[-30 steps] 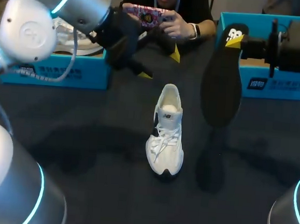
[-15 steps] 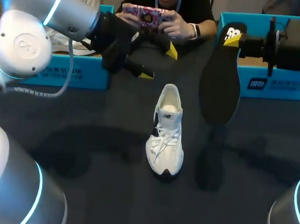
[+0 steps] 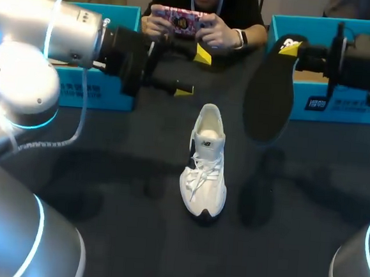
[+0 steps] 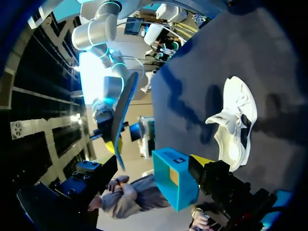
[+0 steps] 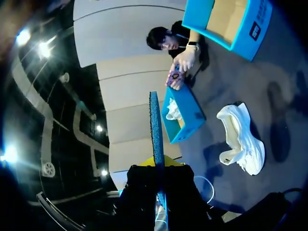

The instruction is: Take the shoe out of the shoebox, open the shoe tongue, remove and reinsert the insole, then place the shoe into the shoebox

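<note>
shoe (image 3: 203, 162): upright at worktop (image 3: 117, 191) centre, toe toward near edge
insole (image 3: 268, 94): in the air, right of shoe
right gripper (image 3: 289, 47): clamped on insole's top end
left gripper (image 3: 193, 72): fingers apart, empty, above far edge
left shoebox (image 3: 92, 93): far-left corner
right shoebox (image 3: 341, 103): far-right corner

The shoe (image 3: 204, 162) in the middle of the frame has a white, matt upper that looks like soft cloth, with woven laces and a dark band along its side. The insole (image 3: 270, 97) at upper right is dull black, smooth and foam-like. The left box (image 3: 92, 94) and right box (image 3: 348, 103) are blue cardboard with a faint sheen. The table (image 3: 105, 171) is dark and matt. The left arm (image 3: 23, 81) has a smooth, glossy, pale shell.
</note>
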Motion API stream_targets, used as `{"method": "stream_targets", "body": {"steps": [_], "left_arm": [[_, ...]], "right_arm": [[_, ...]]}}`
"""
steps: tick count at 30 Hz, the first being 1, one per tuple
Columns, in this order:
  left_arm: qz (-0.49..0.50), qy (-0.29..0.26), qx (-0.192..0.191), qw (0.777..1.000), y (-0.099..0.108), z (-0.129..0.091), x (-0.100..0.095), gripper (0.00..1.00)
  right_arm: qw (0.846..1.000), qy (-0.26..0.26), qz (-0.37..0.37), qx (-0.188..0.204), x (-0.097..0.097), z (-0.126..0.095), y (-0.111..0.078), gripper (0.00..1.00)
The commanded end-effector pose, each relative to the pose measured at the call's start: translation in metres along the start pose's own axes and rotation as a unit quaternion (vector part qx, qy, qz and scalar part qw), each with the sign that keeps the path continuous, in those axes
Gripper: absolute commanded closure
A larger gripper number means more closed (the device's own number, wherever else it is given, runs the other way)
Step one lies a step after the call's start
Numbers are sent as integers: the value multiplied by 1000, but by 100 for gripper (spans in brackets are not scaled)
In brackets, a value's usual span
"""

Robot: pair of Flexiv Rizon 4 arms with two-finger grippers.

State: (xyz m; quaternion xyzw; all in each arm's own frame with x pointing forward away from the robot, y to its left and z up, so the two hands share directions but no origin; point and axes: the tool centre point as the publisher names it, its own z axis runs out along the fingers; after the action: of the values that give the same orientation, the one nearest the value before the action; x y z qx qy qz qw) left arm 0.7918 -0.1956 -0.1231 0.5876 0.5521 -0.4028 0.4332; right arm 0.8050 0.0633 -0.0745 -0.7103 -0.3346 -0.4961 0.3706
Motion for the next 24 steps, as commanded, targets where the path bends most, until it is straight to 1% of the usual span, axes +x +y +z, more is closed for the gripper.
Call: {"method": "stream_targets", "body": {"steps": [1,6,11,18,24], "left_arm": [[2,-43,4,999,-4,2,0,0],[-1,-70,9,998,-6,4,-5,0],[0,-91,9,996,-10,6,-8,0],[2,-109,1,994,-10,6,-10,0],[9,-128,-8,992,-7,13,-14,1]], "right_arm": [[1000,-2,11,25,7,27,18,100],[998,-7,33,47,4,46,27,100],[997,3,41,67,2,65,30,100],[993,2,60,100,-1,87,22,100],[990,5,73,117,-5,102,13,100]]}}
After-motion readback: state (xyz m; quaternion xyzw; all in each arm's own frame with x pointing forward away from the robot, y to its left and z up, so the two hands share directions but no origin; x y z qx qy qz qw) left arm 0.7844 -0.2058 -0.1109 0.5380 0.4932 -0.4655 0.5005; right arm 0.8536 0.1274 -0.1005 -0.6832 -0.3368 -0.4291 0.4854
